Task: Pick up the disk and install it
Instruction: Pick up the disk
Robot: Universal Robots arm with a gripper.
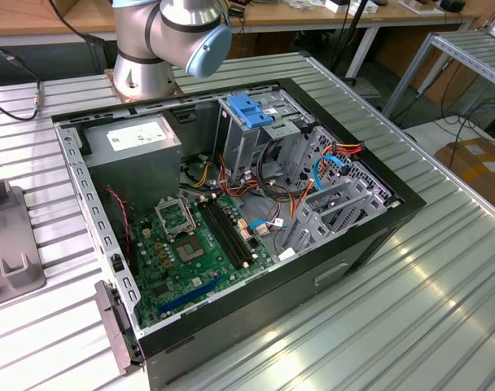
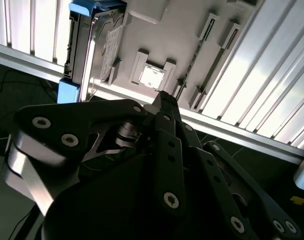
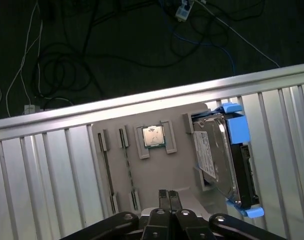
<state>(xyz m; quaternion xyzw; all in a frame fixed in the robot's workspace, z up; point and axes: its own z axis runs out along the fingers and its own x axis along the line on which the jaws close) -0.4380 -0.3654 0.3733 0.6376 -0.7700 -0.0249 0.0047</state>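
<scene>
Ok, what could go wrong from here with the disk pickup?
The pincer is shut and hangs over the holder, beside the disk, not over it; lowered as is, it would likely strike the holder. The disk stands on edge in its slot, so an off-centre grasp could tip or jam it. The chip lies close by and could be bumped.

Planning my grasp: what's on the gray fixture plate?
On the fixture plate, the disk stands on edge in a slot; a square chip sits in another. The gripper hides part of the plate.
</scene>
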